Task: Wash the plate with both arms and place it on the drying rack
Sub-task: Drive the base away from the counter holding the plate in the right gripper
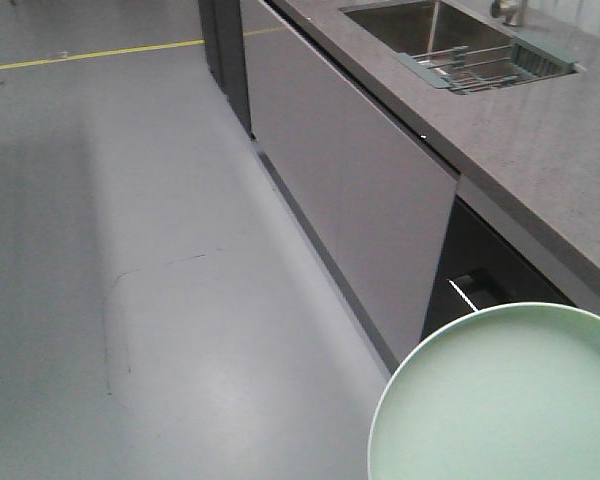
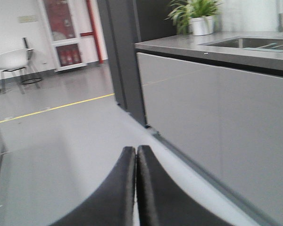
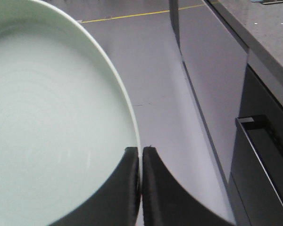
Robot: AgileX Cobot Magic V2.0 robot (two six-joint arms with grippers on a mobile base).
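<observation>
wide open grey floor (image 1: 130, 250) fills the left, crossed far back by a yellow line (image 1: 90, 52). the left gripper (image 2: 136, 149) hangs over it, fingers pressed together with nothing between them. cabinet fronts (image 1: 350, 170) run along the floor's right edge under the countertop (image 1: 540, 150) lip. the sink (image 1: 410, 25) is set in that top, and the drying rack (image 1: 490, 65) sits across its near end. lower right, the right gripper (image 3: 140, 151) pinches the rim of the plate (image 3: 47, 132), held out before the cabinets.

You get the plate (image 1: 500, 400) cut off by the lower right edge; the rack (image 1: 495, 62) is small, its slots perhaps blurred.
</observation>
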